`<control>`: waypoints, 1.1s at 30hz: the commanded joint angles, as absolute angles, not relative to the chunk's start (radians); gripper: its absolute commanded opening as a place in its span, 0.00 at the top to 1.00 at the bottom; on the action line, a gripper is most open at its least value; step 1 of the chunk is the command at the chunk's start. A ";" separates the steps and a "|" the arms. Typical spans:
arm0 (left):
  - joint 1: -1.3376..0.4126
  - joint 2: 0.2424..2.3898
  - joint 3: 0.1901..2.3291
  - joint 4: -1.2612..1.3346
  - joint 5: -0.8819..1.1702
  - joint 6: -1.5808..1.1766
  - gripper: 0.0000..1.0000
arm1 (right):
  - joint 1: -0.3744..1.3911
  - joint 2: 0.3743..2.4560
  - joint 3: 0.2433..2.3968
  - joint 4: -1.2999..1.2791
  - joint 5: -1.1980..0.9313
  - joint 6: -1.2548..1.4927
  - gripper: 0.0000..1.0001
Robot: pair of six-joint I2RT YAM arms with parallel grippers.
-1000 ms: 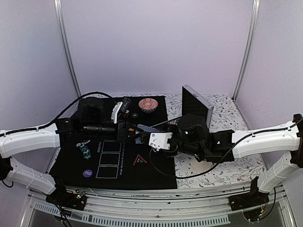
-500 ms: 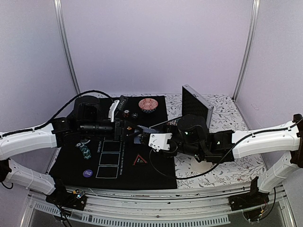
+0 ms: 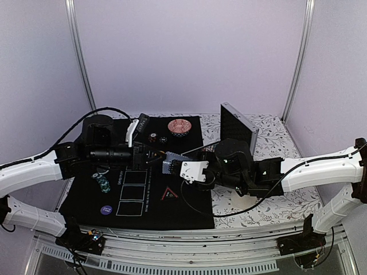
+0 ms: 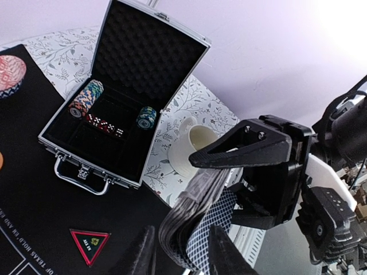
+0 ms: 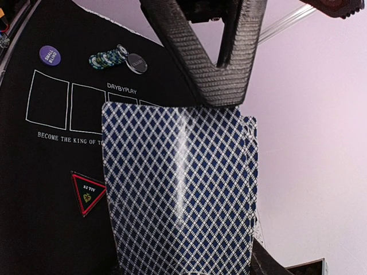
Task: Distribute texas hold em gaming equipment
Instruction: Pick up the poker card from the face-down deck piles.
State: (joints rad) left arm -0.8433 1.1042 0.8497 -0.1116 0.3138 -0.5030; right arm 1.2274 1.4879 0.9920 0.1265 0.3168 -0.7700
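Left gripper (image 5: 221,94) has drawn back toward frame left, now open around the deck's end. Right gripper (image 4: 209,183) keeps the deck (image 4: 195,212) clamped; dealing looks underway.

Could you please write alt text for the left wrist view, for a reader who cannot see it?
The right gripper holds a bent deck of blue-backed cards, its lower end between the fingers of the left gripper. Behind, an open foam-lined case holds chip stacks and red dice, beside a white cup.
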 commanded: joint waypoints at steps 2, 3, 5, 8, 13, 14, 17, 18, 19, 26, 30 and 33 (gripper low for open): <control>-0.837 1.108 0.850 -0.113 0.362 -0.491 0.73 | 1.220 1.497 1.023 0.135 0.315 -0.750 0.49; -0.837 1.113 0.850 -0.111 0.368 -0.491 0.74 | 1.219 1.497 1.023 0.135 0.315 -0.750 0.49; -0.837 1.124 0.852 -0.106 0.377 -0.490 0.74 | 1.219 1.498 1.024 0.135 0.314 -0.750 0.50; -0.836 1.139 0.858 -0.103 0.385 -0.489 0.75 | 1.218 1.499 1.024 0.134 0.314 -0.751 0.50; -0.837 1.152 0.860 -0.085 0.410 -0.489 0.84 | 1.218 1.500 1.025 0.132 0.314 -0.750 0.50; -0.837 1.153 0.862 -0.086 0.413 -0.487 0.89 | 1.219 1.499 1.024 0.132 0.314 -0.750 0.50; -0.836 1.150 0.864 -0.089 0.412 -0.489 1.00 | 1.217 1.496 1.022 0.131 0.314 -0.749 0.50; -0.837 1.146 0.863 -0.089 0.412 -0.489 1.00 | 1.217 1.494 1.020 0.130 0.314 -0.747 0.51; -0.836 1.141 0.864 -0.089 0.410 -0.488 1.00 | 1.215 1.494 1.018 0.129 0.314 -0.747 0.51; -0.829 1.101 0.859 -0.100 0.386 -0.486 1.00 | 1.204 1.478 1.001 0.124 0.318 -0.735 0.51; -0.820 1.086 0.852 -0.104 0.387 -0.485 1.00 | 1.197 1.471 0.993 0.124 0.320 -0.729 0.51; -0.816 1.082 0.848 -0.103 0.389 -0.486 1.00 | 1.196 1.469 0.991 0.121 0.321 -0.726 0.51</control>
State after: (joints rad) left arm -0.8295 1.0996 0.8497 -0.1081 0.3882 -0.4973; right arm 1.2057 1.4891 0.9920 0.1123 0.3168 -0.7467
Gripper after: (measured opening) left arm 0.005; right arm 0.489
